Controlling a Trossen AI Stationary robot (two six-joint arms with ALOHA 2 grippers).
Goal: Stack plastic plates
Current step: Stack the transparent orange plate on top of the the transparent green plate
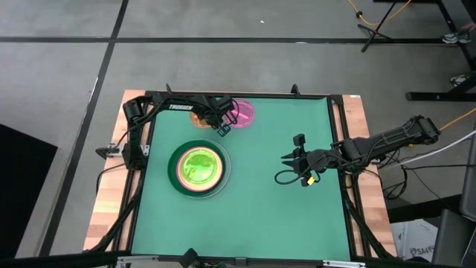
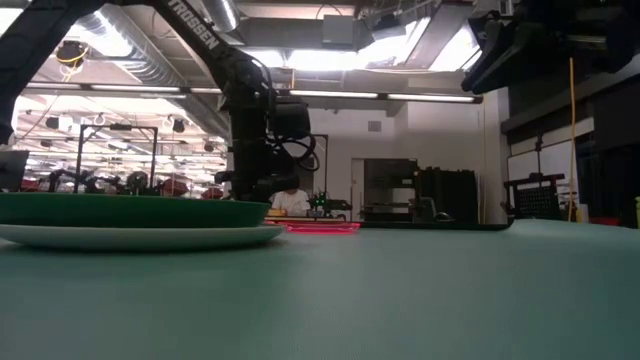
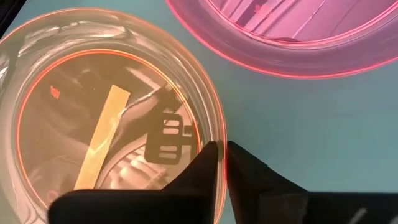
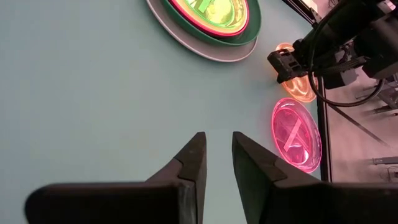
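Note:
A stack of plates (image 1: pixel 198 169) sits left of the table's centre: a white plate on the mat, a dark green one on it, then magenta-rimmed and translucent green ones on top; it also shows in the low view (image 2: pixel 130 215). A small orange plate (image 1: pixel 199 117) and a small pink plate (image 1: pixel 242 114) lie side by side near the far edge. My left gripper (image 1: pixel 222 128) is down at the orange plate (image 3: pixel 93 112), shut on its rim. My right gripper (image 1: pixel 291 154) hovers over bare mat right of centre, its fingers (image 4: pixel 219 146) a narrow gap apart, touching nothing. My left gripper holds the orange plate by its rim (image 3: pixel 221 140) on the side facing the pink plate (image 3: pixel 280 37). One finger (image 3: pixel 202 171) stands inside the plate and the other (image 3: pixel 249 177) outside. The fingers come from above, pointing down. The plate looks to lie flat on the mat.
The green mat (image 1: pixel 275 216) lies bare across its middle, right and near parts. A black frame (image 1: pixel 338 134) borders the mat, with the wooden table edge beyond it. Cables hang by my right gripper (image 1: pixel 286 177). Beyond the far edge the low view shows the room.

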